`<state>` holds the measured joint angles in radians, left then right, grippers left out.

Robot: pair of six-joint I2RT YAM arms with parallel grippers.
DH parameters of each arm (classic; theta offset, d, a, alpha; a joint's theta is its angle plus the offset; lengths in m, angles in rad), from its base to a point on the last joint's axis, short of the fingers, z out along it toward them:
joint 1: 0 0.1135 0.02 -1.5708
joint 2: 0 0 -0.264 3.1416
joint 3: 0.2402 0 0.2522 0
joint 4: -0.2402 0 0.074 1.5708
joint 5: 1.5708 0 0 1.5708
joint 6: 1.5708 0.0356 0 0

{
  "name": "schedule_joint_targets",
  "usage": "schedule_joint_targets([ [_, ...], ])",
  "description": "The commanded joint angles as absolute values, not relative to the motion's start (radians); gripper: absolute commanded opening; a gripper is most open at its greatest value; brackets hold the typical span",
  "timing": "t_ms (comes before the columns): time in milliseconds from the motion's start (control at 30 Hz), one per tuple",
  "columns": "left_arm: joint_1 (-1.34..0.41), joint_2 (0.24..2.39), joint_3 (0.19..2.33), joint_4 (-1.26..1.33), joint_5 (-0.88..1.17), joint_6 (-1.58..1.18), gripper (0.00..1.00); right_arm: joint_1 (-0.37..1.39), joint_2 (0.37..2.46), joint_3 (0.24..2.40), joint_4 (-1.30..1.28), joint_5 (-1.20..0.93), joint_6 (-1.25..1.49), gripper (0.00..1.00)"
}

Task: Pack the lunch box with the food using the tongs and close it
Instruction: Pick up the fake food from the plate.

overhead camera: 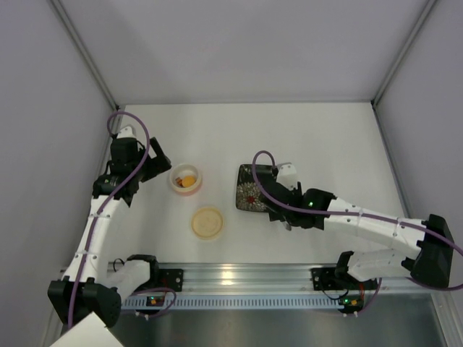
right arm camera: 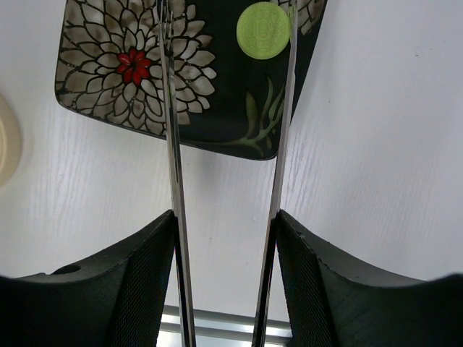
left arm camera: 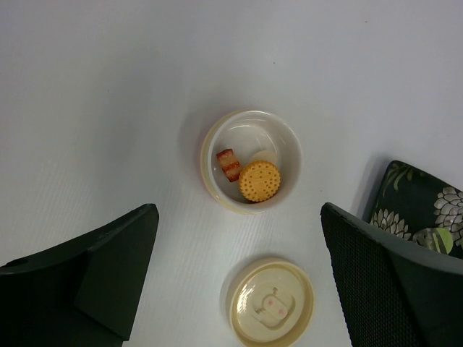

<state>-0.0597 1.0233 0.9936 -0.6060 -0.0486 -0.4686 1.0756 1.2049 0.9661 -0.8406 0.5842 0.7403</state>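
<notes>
The lunch box (left arm camera: 251, 124) stands open on the white table, also seen from above (overhead camera: 186, 178). Inside it lie an orange round piece of food (left arm camera: 259, 181) and a small red-striped piece (left arm camera: 228, 165). My left gripper (left arm camera: 237, 213) hangs open and empty just left of the box. My right gripper (right arm camera: 226, 224) is half shut on the tongs (right arm camera: 173, 144), one silvery arm against each finger. The arms reach over the black floral plate (right arm camera: 145, 94). A green round piece (right arm camera: 263, 30) lies on the plate between them, close to the right arm. The tongs' tips are out of frame.
The cream lid (overhead camera: 207, 222) lies flat in front of the box, left of the plate (overhead camera: 246, 199). Grey walls enclose the table on three sides. An aluminium rail (overhead camera: 239, 278) runs along the near edge between the arm bases.
</notes>
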Motion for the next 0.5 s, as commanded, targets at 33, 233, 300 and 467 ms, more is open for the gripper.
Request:
schedule_joint_targets([
  [33,-0.054,0.999,0.988,-0.569,-0.044,-0.456,0.99,1.063,1.203,0.959,-0.868,0.637,0.772,0.56],
  [233,-0.054,0.997,0.988,-0.572,-0.044,-0.456,0.99,1.057,1.219,0.953,-0.861,0.638,0.767,0.55],
  [300,-0.054,0.997,0.988,-0.571,-0.046,-0.456,0.99,1.055,1.223,0.953,-0.864,0.64,0.769,0.54],
  [467,-0.054,0.994,0.988,-0.571,-0.044,-0.456,0.99,1.054,1.216,0.939,-0.867,0.637,0.775,0.52],
])
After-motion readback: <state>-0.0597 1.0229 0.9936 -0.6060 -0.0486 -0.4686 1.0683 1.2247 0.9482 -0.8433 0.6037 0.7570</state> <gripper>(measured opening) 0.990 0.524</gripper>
